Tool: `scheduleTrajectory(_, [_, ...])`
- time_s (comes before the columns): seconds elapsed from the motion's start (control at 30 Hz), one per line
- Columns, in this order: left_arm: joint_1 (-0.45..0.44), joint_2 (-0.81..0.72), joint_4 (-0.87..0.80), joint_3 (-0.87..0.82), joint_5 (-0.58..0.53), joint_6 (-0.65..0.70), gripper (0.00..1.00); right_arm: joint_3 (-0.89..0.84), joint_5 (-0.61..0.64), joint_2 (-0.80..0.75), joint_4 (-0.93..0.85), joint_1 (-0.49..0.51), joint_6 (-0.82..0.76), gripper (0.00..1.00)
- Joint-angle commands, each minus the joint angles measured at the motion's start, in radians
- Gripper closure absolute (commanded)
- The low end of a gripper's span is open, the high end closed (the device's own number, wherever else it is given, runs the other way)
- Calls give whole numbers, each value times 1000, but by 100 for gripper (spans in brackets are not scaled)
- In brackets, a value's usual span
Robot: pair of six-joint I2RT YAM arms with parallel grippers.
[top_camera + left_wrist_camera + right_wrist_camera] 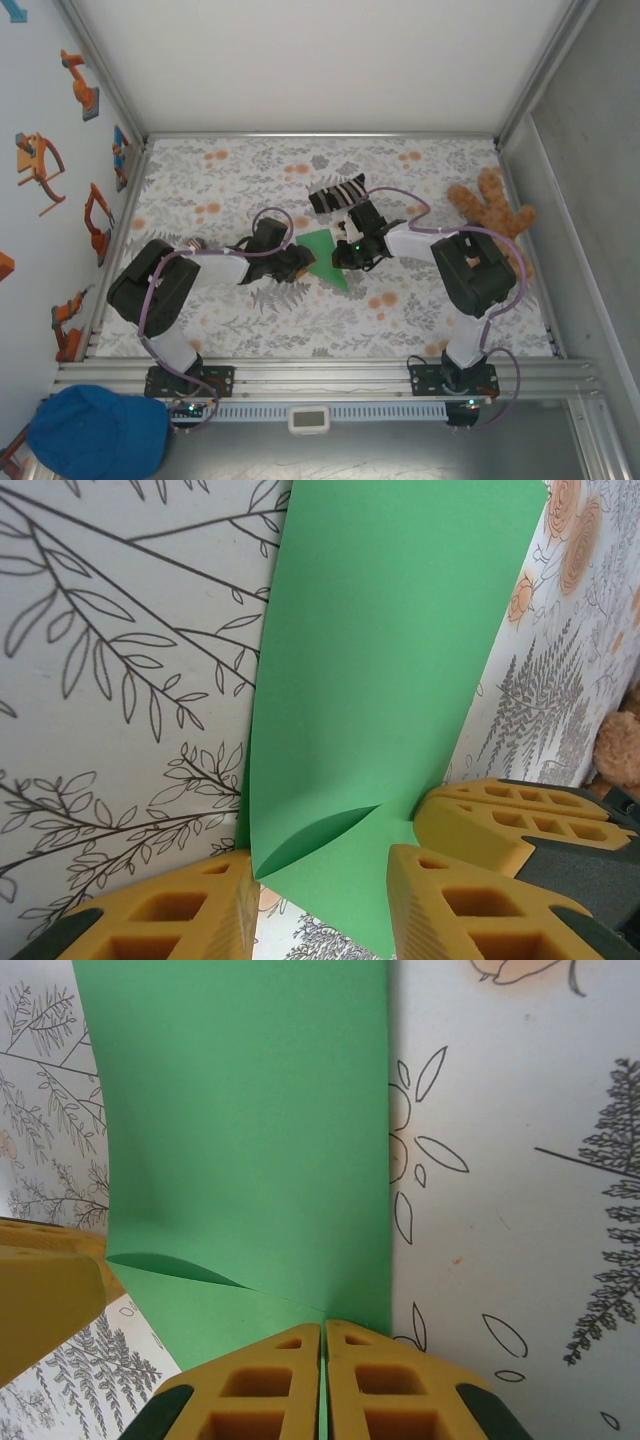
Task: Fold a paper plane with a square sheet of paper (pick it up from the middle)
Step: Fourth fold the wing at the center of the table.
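The right end effector (322, 1332) is pinched shut on the green sheet (250, 1110) (a flap curling just ahead). The left end effector (320, 868) straddles it, jaws apart. Early, I judge: most folds remain.

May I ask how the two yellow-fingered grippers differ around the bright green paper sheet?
The left gripper stands open around the bright green paper sheet; the right gripper is shut on its edge. The left gripper reaches in from the left, the right gripper from the right. Both are yellow-fingered.
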Motion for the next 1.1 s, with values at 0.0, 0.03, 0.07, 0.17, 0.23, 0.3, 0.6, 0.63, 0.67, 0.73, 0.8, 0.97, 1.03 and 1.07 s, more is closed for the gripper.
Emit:
scheduleTrajectory(0.0, [2, 10, 11, 5, 13, -18, 62, -16, 9, 17, -5, 1, 17, 91])
scheduleTrajectory(0.03, [4, 12, 36, 3, 25, -19, 63, -17, 8, 17, -4, 1, 17, 91])
scheduleTrajectory(0.07, [4, 14, 65, 1, 36, -22, 65, -17, 8, 17, -3, 0, 17, 91])
scheduleTrajectory(0.17, [6, 12, 130, -6, 59, -27, 69, -19, 9, 17, -2, 1, 18, 91])
scheduleTrajectory(0.23, [9, 10, 160, -15, 65, -28, 71, -21, 11, 17, -2, 0, 17, 92])
scheduleTrajectory(0.3, [14, 9, 179, -24, 69, -31, 72, -21, 11, 15, -3, 1, 17, 92])
scheduleTrajectory(0.6, [27, 59, 210, -37, 85, -50, 78, -22, 12, 12, 0, 1, 18, 92])
scheduleTrajectory(0.63, [27, 64, 213, -35, 87, -50, 79, -22, 11, 10, 1, 1, 17, 92])
scheduleTrajectory(0.67, [28, 66, 214, -33, 88, -49, 80, -22, 12, 8, 1, 1, 15, 92])
scheduleTrajectory(0.73, [30, 71, 219, -32, 92, -50, 83, -22, 14, 5, 4, 1, 14, 91])
scheduleTrajectory(0.8, [32, 70, 219, -33, 91, -50, 85, -24, 16, -2, 10, 1, 11, 91])
scheduleTrajectory(0.97, [36, 53, 218, -43, 83, -50, 90, -26, 30, -34, 30, 1, -7, 89])
scheduleTrajectory(1.03, [39, 46, 208, -44, 76, -47, 93, -24, 42, -53, 35, 1, -18, 87])
scheduleTrajectory(1.07, [39, 41, 200, -44, 72, -44, 94, -26, 51, -63, 40, 1, -23, 87])
